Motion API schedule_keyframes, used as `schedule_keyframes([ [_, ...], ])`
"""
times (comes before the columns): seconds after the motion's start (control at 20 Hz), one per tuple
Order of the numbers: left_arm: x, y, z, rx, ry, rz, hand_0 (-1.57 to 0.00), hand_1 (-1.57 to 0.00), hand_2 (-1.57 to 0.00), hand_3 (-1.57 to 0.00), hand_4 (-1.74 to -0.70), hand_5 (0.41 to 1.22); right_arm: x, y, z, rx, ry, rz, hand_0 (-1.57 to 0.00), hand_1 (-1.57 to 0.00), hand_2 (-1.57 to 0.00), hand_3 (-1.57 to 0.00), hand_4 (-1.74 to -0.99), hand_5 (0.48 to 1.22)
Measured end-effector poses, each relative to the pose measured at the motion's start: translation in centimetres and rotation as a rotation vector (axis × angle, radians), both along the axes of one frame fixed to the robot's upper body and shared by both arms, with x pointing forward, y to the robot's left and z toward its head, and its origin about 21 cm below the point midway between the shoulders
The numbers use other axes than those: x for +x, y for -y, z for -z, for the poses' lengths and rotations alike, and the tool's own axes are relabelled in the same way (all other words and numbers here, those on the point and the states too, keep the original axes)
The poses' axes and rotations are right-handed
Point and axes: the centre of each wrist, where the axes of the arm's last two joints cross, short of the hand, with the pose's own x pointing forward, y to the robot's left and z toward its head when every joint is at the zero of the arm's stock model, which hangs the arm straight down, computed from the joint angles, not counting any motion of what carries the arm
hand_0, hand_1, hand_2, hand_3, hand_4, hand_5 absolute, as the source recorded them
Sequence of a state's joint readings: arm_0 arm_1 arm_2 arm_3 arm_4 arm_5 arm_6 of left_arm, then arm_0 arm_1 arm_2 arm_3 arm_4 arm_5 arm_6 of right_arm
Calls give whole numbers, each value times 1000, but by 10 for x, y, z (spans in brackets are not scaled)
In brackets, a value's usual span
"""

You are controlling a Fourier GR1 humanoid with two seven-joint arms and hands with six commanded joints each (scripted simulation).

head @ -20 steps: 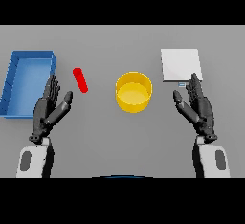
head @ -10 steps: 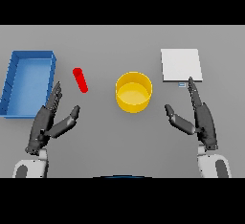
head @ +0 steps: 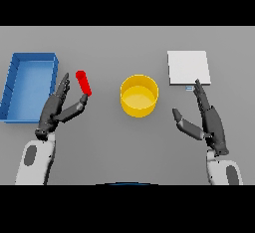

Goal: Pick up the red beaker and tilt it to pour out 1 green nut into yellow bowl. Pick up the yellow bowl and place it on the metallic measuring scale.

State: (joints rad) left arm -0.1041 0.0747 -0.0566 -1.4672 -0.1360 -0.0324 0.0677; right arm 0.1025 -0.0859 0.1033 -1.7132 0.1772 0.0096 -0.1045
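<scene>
Red beaker [head: 83, 82] leans just left of the yellow bowl [head: 139, 95], so I have my left hand [head: 59, 108] spread open beside it for the grasp, right hand [head: 208, 121] open, waiting below the scale [head: 188, 67].

My left hand [head: 52, 111] and my right hand [head: 213, 123] were dark grey, with long thin fingers. My forearms were white, and each had a grey oval patch on it.
</scene>
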Motion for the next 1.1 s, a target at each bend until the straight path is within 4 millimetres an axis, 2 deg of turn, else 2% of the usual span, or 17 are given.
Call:
schedule_keyframes([
  [0.1,13,1,9,10,-11,12,1,1,1,1,-1180,636,0,-2,0,10,1,-1,1,1,1,1,-1229,626],
  [0.25,31,9,6,10,16,37,1,1,1,1,-1197,646,1,0,3,-6,1,-1,1,1,1,1,-1218,626],
  [0.4,44,14,6,30,27,46,1,1,1,1,-1197,657,1,5,-3,12,2,3,1,1,1,1,-1227,630],
  [0.55,57,19,8,60,-1,41,1,1,1,1,-1196,664,-1,6,2,8,-14,4,1,1,1,1,-1233,634],
  [0.8,69,30,15,53,9,28,1,1,1,1,-1228,687,-3,4,1,3,5,12,1,1,1,1,-1242,642],
  [1.0,77,26,24,-31,49,11,1,1,-6,1,-1303,719,-3,7,-5,13,0,15,1,1,1,1,-1246,646],
  [1.05,81,29,25,-48,45,6,-4,-7,-54,-37,-1328,738,-3,8,-4,12,-2,15,1,1,1,1,-1244,644],
  [1.1,83,32,27,-59,40,5,-81,-94,-157,-133,-1364,761,-2,7,-2,15,-22,16,1,1,1,1,-1242,645],
])
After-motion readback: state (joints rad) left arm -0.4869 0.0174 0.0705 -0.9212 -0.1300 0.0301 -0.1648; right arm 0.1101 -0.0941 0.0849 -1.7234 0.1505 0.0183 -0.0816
